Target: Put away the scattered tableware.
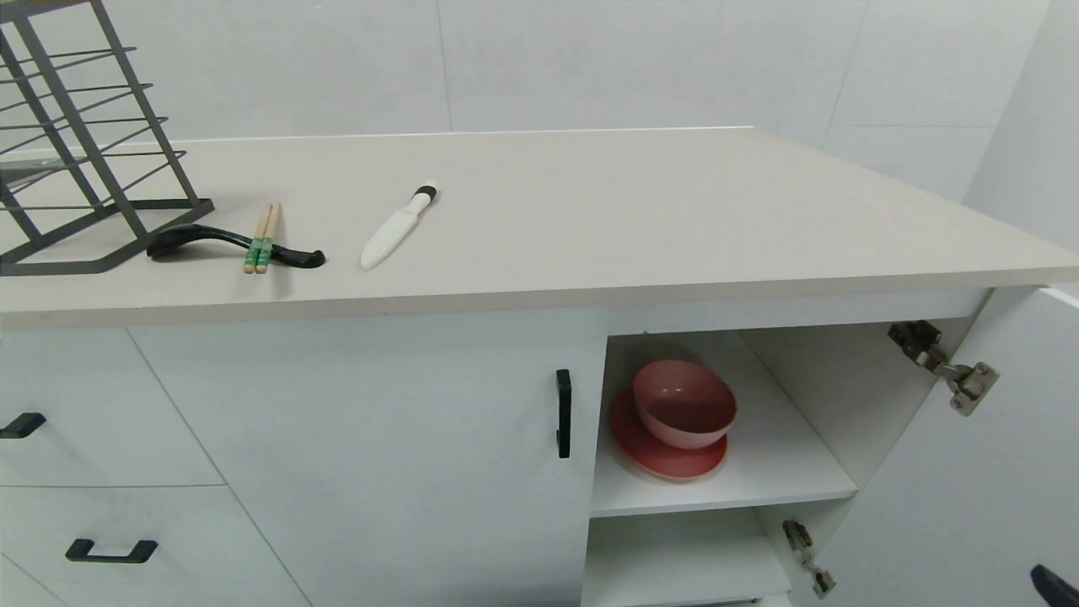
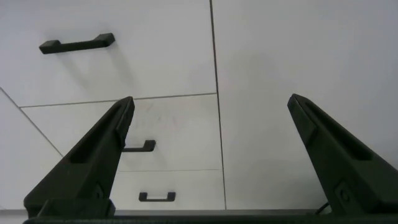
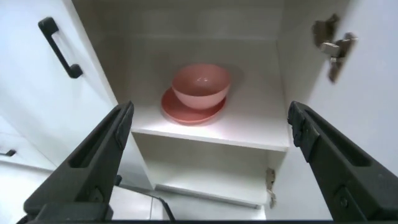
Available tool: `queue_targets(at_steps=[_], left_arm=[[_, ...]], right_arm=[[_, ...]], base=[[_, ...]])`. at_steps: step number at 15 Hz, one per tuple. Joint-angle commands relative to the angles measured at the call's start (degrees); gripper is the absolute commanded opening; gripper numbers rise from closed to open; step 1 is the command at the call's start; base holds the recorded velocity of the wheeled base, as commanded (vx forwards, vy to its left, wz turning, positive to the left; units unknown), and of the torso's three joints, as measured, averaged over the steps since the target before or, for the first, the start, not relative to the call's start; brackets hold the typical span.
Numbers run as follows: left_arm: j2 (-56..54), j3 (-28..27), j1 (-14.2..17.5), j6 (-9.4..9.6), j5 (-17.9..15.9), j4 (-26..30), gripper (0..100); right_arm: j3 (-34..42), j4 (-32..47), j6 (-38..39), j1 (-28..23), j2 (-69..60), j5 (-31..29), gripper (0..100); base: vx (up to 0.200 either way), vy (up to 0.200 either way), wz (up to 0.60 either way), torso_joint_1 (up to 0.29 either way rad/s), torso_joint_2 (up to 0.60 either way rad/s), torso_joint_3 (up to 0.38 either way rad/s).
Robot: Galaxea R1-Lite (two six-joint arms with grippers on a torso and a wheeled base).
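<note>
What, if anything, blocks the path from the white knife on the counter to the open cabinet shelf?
Nothing visible does. The cabinet door stands open, nothing lies on the counter right of the knife, and the shelf has room beside the bowl on its plate.

A pale countertop (image 1: 641, 202) is seen across the middle of the frame, backed by a white tiled wall (image 1: 590, 59). A dark wire rack (image 1: 59, 267) is set on it at the upper left. Below, at centre, a closed white door (image 1: 379, 455) is fitted with an upright black handle (image 1: 563, 414). At the lower left, drawer fronts are marked by two black pulls (image 1: 21, 424) (image 1: 111, 550). At the right, a door (image 1: 995, 506) is swung open on two metal hinges (image 1: 944, 364) (image 1: 807, 556), and two white shelves (image 1: 784, 455) (image 1: 674, 556) are exposed.
</note>
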Motion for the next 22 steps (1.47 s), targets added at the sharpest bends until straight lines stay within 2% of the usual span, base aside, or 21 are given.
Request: queue_targets(at_steps=[1,3,6,7,8,9,11,13,17,18,19,21,22], left_arm=[[-1.29,0.0,-0.07,-0.1,-0.02,0.02,100],[-2.52,0.0,-0.59,-1.41,0.06,-0.06,100],[-2.52,0.0,-0.59,-2.03,-0.2,0.02,100],[-2.52,0.0,-0.59,-4.67,-0.9,0.02,100],[-2.52,0.0,-0.59,-6.07,-0.99,0.02,100],[-2.52,0.0,-0.59,-6.34,-1.08,0.02,100],[-2.52,0.0,-0.59,-6.42,-1.96,0.02,100],[-2.52,0.0,-0.59,-6.69,-1.96,0.02,100],[-2.52,0.0,-0.59,-7.3,-0.9,0.02,100],[-2.52,0.0,-0.59,-6.07,1.47,0.38,100],[-2.52,0.0,-0.59,-3.87,2.44,0.29,100],[-2.52,0.0,-0.59,-3.17,0.86,0.29,100],[-2.52,0.0,-0.59,-3.52,-1.96,0.38,100]], right_arm=[[-1.73,3.04,-0.34,-2.88,-7.5,0.37,100],[-1.82,3.22,-0.51,-5.78,-11.28,0.46,100],[-1.29,3.22,-1.22,-8.51,-12.42,0.81,100],[0.73,3.57,-1.3,-10.27,-15.67,1.86,100],[1.78,3.66,-1.3,-10.44,-17.95,2.66,100],[2.57,4.09,-1.3,-10.35,-19.98,3.27,100],[4.24,6.2,-1.3,-9.91,-22.96,3.18,100],[3.98,13.94,-1.83,-9.56,-23.76,2.74,100],[4.15,13.59,-4.56,-9.56,-23.76,1.34,100],[4.24,14.82,-5.96,-9.56,-23.67,-1.39,100],[4.15,15.87,-5.7,-9.56,-23.76,-3.76,100],[4.24,15.87,-4.12,-9.56,-23.76,-4.29,100],[4.24,15.87,-4.03,-9.56,-23.76,-4.38,100]], base=[[0.0,0.0,0.0,0.0,0.0,0.0],[0.0,0.0,0.0,0.0,0.0,0.0],[0.0,0.0,0.0,0.0,0.0,0.0],[0.0,0.0,0.0,0.0,0.0,0.0],[0.0,0.0,0.0,0.0,0.0,0.0],[0.0,0.0,0.0,0.0,0.0,0.0],[0.0,0.0,0.0,0.0,0.0,0.0],[-0.1,0.0,0.0,0.001,0.0,0.006],[-0.2,0.0,0.0,0.006,0.0,0.004],[-0.2,0.0,0.0,0.002,0.0,0.002],[0.0,0.0,0.0,0.0,0.0,0.0],[0.0,0.0,0.0,0.0,0.0,0.0],[0.0,0.0,0.0,0.0,0.0,0.0]])
